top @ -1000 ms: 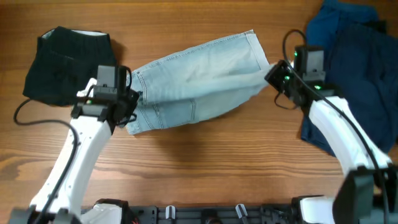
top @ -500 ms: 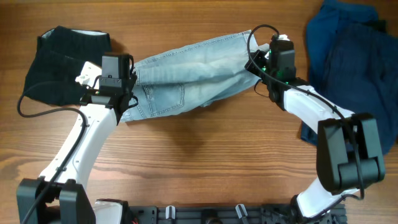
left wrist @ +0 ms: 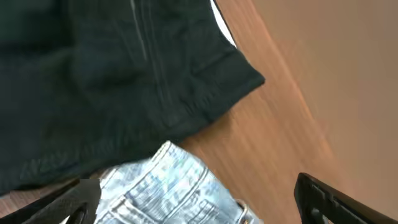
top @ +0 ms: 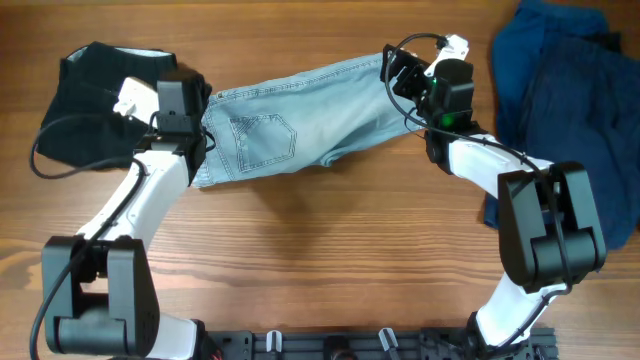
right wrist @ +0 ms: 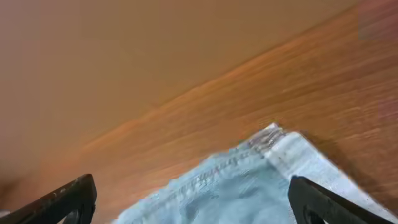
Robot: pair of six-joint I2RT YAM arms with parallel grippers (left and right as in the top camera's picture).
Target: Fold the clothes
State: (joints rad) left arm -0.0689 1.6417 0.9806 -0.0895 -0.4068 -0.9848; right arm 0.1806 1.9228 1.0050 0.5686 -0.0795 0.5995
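Observation:
Light blue jeans lie folded lengthwise across the table, slanting from lower left to upper right, a back pocket facing up. My left gripper is open over the waistband end, which shows between its fingers. At the other end my right gripper is open over the leg hem. Neither holds anything. In both wrist views the denim lies low between widely spread jaws.
A black garment lies at the far left, right beside the waistband and the left gripper. A heap of dark blue clothes fills the far right corner. Bare wood lies in front of the jeans.
Both grippers carried the jeans' edge toward the far side, then opened and let go. The jeans now lie flat and narrower, pocket up.

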